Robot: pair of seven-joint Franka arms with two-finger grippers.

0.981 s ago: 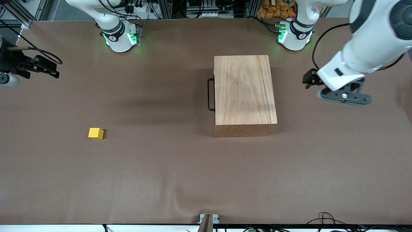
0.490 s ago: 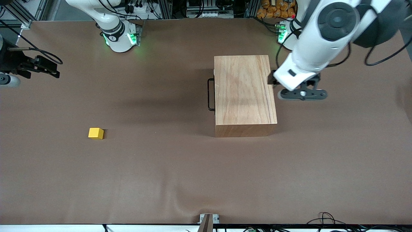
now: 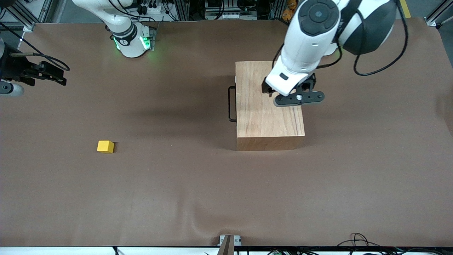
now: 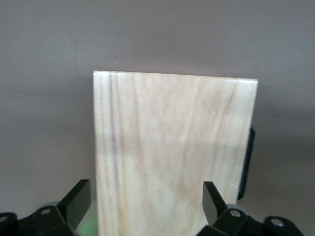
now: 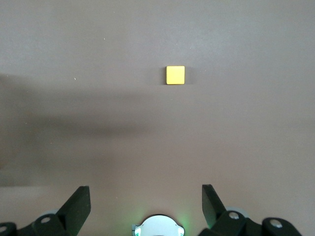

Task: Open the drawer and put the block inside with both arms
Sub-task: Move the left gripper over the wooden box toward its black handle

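Note:
The wooden box (image 3: pixel 269 102) stands mid-table with its drawer shut; only the black loop handle (image 3: pixel 231 103) shows, facing the right arm's end. My left gripper (image 3: pixel 290 92) hangs open and empty over the box top, toward the edge away from the handle. The left wrist view shows its fingers (image 4: pixel 78 201) spread wide over the box (image 4: pixel 174 147), with the handle (image 4: pixel 248 162) at the box's edge. The yellow block (image 3: pixel 105 146) lies on the table toward the right arm's end. My right gripper (image 3: pixel 42 72) is open and empty, up in the air; the block (image 5: pixel 175 75) shows in its wrist view.
The brown table cover (image 3: pixel 198 184) lies flat with slight wrinkles near the front edge. The right arm's green-lit base (image 3: pixel 132 39) stands at the table's back edge and also shows in the right wrist view (image 5: pixel 158 226). Cables and gear lie off the table's edges.
My left arm swung in from the left arm's end of the table to over the box top. The right arm, block and box have not moved.

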